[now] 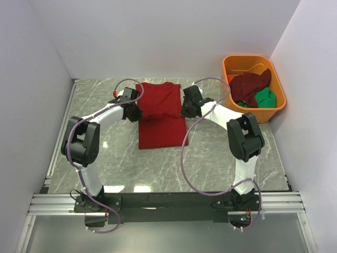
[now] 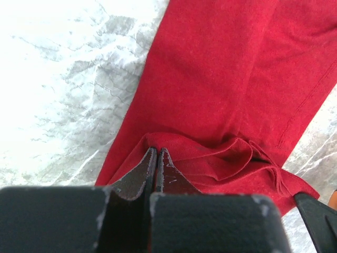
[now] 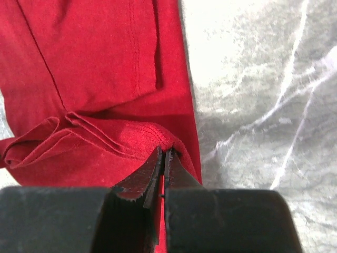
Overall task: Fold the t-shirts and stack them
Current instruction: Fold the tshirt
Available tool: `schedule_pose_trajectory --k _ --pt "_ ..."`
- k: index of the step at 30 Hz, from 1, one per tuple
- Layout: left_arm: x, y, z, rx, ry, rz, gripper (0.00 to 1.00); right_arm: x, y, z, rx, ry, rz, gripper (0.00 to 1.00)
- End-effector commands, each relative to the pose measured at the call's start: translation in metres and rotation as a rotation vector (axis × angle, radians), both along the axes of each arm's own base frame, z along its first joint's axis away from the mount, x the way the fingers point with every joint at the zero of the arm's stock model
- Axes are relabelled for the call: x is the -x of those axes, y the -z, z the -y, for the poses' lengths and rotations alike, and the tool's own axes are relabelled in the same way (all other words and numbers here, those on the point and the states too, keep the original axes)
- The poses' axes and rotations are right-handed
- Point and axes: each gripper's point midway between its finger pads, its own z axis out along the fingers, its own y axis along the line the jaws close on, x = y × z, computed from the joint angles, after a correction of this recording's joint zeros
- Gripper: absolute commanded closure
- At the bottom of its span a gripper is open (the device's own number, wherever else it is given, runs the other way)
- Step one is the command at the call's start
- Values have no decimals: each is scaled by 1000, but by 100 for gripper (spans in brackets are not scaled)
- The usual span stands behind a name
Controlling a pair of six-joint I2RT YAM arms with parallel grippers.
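**A:** What is the cloth like?

**B:** The bright red t-shirt [image 1: 158,118] is soft, fine knit. It lies as a long rectangle mid-table, towards the far edge, with stitched hems and a raised ridge of bunched pleats running across it.

**A:** And the pincers?

**B:** The left gripper [image 2: 157,157] is clamped tight on the ridge's left end. The right gripper [image 3: 164,157] is clamped tight on its right end.

**A:** The surface and the room?

**B:** A glossy grey table [image 1: 105,103], marble-patterned with white veins, between plain white walls [image 1: 158,37]. At its far right corner is an orange plastic tub [image 1: 279,104]. In it the dark maroon t-shirt [image 1: 251,84] lies crumpled over the green t-shirt [image 1: 266,98].

**A:** How do the views differ?

**B:** The wrist views give the weave, the seams and the pleats at the fingertips. Only the top view shows the tub and the shirt's whole outline.
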Motion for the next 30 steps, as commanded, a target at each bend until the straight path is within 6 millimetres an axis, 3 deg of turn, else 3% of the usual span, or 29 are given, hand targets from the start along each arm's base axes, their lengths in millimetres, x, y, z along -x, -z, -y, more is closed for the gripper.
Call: schedule_pose_trajectory --k 1,7,9,10,11,14,16,19,22,24,25,27,28,30 --pt "-9 -11 -1 12 8 33 99 -24 -18 -5 -25 -10 71 100" --pt "-11 -7 -1 24 4 27 99 -30 -13 -5 -23 -12 62 100" --pt "-14 -8 0 29 6 28 93 -31 -9 -3 -23 -10 50 97" --pt "-16 -8 0 29 7 30 85 -32 -9 -3 -27 -10 51 90" --pt "-17 -9 0 29 7 34 80 -33 -11 -2 -29 -7 56 71" --pt "-20 -19 -8 28 -13 69 59 -37 -19 5 -35 3 73 42" --pt "-24 -36 -17 35 -30 117 48 -39 -27 10 -31 7 86 37" --pt "-20 -52 -27 9 -50 154 44 -37 -43 15 -17 8 111 36" --pt "-12 -61 -18 37 -26 179 46 -26 -53 5 -41 -20 126 38" --pt "-6 -61 0 59 19 179 50 -18 -56 -12 -44 -58 135 45" --pt "-5 -60 7 66 37 176 57 -16 -53 -20 -51 -77 133 52" --pt "-4 -59 25 81 75 178 65 -11 -51 -39 -71 -121 134 56" --pt "-4 -49 30 81 84 152 77 -14 -46 -46 -70 -134 128 58" --pt "-10 -48 41 110 112 148 87 -10 -43 -65 -93 -186 118 66"
